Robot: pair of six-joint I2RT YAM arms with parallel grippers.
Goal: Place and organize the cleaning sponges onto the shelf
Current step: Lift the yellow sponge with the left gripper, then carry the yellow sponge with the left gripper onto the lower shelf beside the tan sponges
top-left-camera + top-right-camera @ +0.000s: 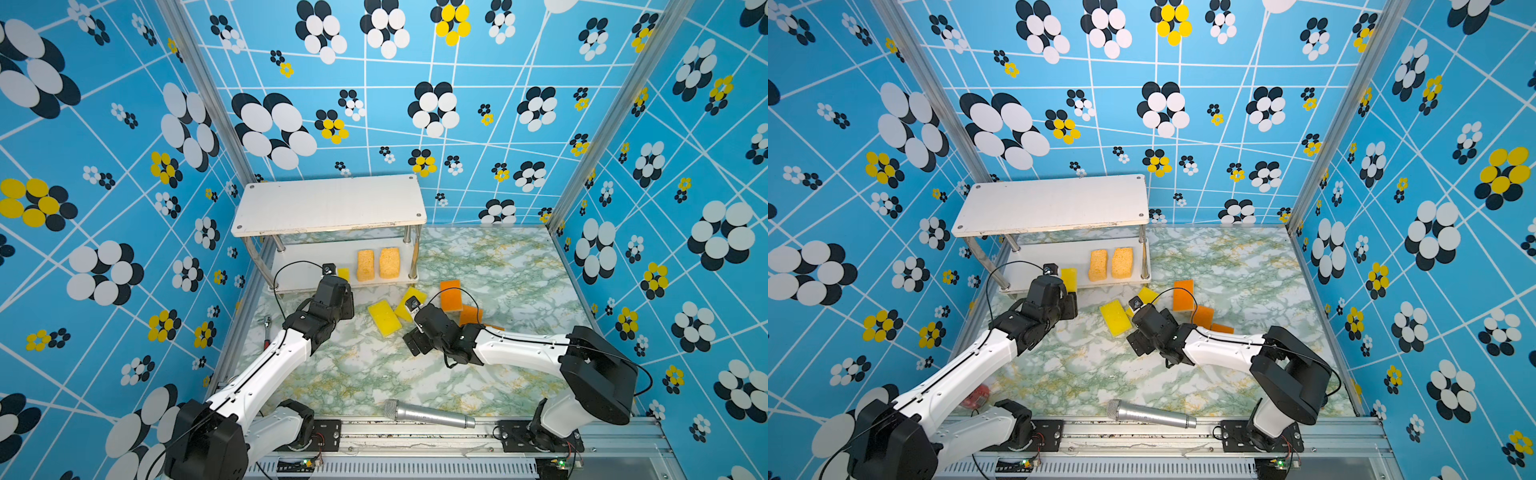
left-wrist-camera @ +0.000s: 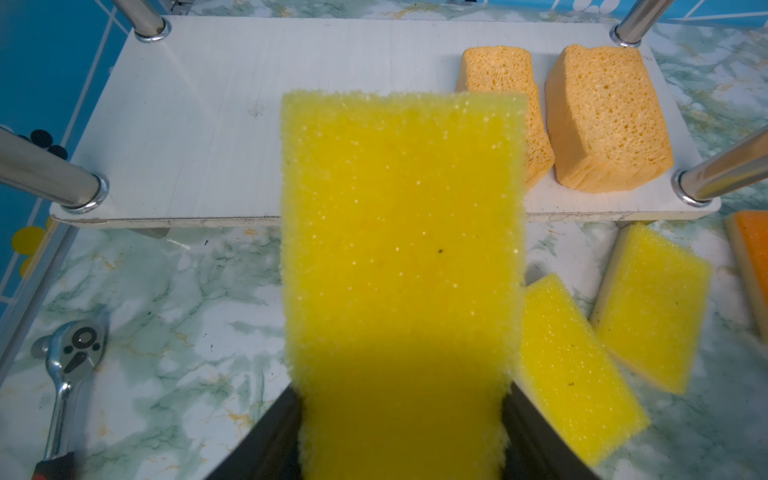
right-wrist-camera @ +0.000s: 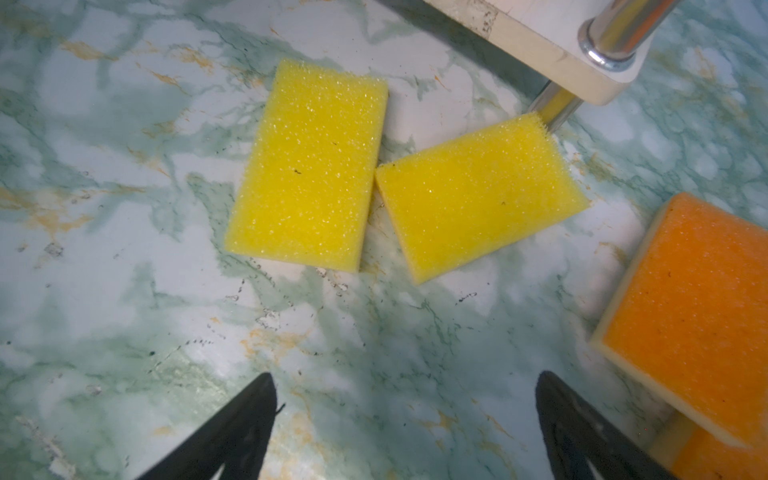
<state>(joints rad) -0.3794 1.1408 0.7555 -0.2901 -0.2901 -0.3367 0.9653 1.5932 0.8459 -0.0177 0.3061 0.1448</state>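
The L hand (image 2: pixel 405 432) was clenched on a yellow sponge (image 2: pixel 401 232), w/ one black finger on each side of its near end. The sponge stuck out flat in front of the hand. Its far end was over the front edge of the low board (image 2: pixel 199 124) of the shelf (image 1: pixel 328 203); I couldn't tell if it touched. On that board, at the right end, a fat tan sponge (image 1: pixel 365 264) & a 2nd tan sponge (image 1: pixel 389 262) stood side by side, just beside the held one. The R hand (image 3: pixel 409 415) was released, fingers wide apart, low over the desk (image 1: pixel 374 374) w/ only desk between them. Ahead of it lay a loose yellow sponge (image 3: pixel 307 166) & another loose yellow one (image 3: pixel 478 195), flat & just beside each other; the 2nd had a corner by a shelf leg (image 3: pixel 557 106). Off to the side of the R hand an orange sponge (image 3: pixel 690 316) lay partly on top of another orange one (image 3: pixel 715 461). A silver mic (image 1: pixel 428 413) lay at the front of the desk, well apart from both hands, & a wrench (image 2: pixel 68 357) lay near the L arm.
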